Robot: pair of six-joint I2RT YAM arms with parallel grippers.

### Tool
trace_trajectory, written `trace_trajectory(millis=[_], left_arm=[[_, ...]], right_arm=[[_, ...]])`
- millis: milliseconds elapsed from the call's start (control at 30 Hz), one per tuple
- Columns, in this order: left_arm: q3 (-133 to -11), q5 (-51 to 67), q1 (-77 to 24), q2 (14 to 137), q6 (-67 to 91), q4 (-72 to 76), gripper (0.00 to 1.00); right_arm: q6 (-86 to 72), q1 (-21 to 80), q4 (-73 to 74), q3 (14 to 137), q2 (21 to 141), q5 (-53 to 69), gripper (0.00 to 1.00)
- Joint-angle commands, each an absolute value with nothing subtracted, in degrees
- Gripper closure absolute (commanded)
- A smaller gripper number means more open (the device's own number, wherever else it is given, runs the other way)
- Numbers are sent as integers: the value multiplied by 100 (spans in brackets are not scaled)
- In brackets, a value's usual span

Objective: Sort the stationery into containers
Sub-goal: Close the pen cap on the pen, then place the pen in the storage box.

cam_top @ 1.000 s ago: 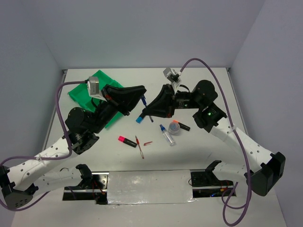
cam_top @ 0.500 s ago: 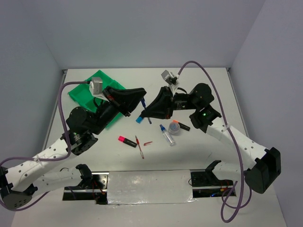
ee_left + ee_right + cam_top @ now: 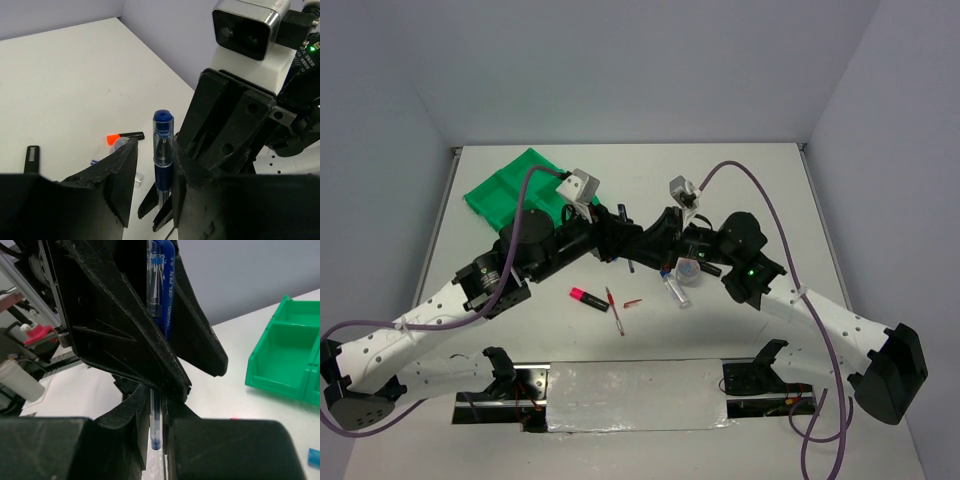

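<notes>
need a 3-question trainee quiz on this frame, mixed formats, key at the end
1. Which gripper is shut on the blue pen? A left; B right gripper; C neither.
2. True or false: the pink-ended highlighter lies on the table, outside the green tray.
3. Fill in: the thin pen lying beside that highlighter is ___.
Key: 1 B. 2 true. 3 red.

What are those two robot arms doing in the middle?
It looks like a hand-over above the white table. The right gripper is shut on a thin blue pen with a clear barrel. The left gripper has its jaws open around the same pen. The bright green plastic tray sits at the far left; a pink-ended black highlighter lies loose on the table.
</notes>
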State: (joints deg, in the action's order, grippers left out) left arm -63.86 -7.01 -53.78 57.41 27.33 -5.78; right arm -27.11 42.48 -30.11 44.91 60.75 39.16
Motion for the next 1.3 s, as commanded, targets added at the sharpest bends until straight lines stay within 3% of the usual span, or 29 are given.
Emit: trace_trajectory(millis=[0,133,300,500,800,900,1033,1267], left_arm=[[-6232,-527,-5405,5687,2707,-1609,56],[-6258,-650,-5405,5476,2777,-1521,51],[-6363,-597,-5405,5300,2734,-1538,20],[-6398,-1194,-5405,4887,2847,-1538,1],[-6741,-1379,-5405,4667,2593,-1616,1],[-7038,-2343,-5405,4641,2724,-2324,1],[-7602,-5064,-5405,5087,3847,-4426,1],[-7507,-6318,-5405,4782,5159,-6678,1]], right_arm=[[-2391,4315,-3832,4711,5774,3550,100],[-2443,4315,-3841,4694,5845,3568,100],[-2444,4333,-3763,4597,5862,3472,100],[-2338,4342,-3130,4807,6099,3155,100],[-2286,4395,-2822,4931,6319,3050,100],[-2041,4403,-2411,5088,6520,2779,100],[-1338,4386,-1873,5868,7416,1961,100],[-159,4386,-1037,8205,9859,1591,100]])
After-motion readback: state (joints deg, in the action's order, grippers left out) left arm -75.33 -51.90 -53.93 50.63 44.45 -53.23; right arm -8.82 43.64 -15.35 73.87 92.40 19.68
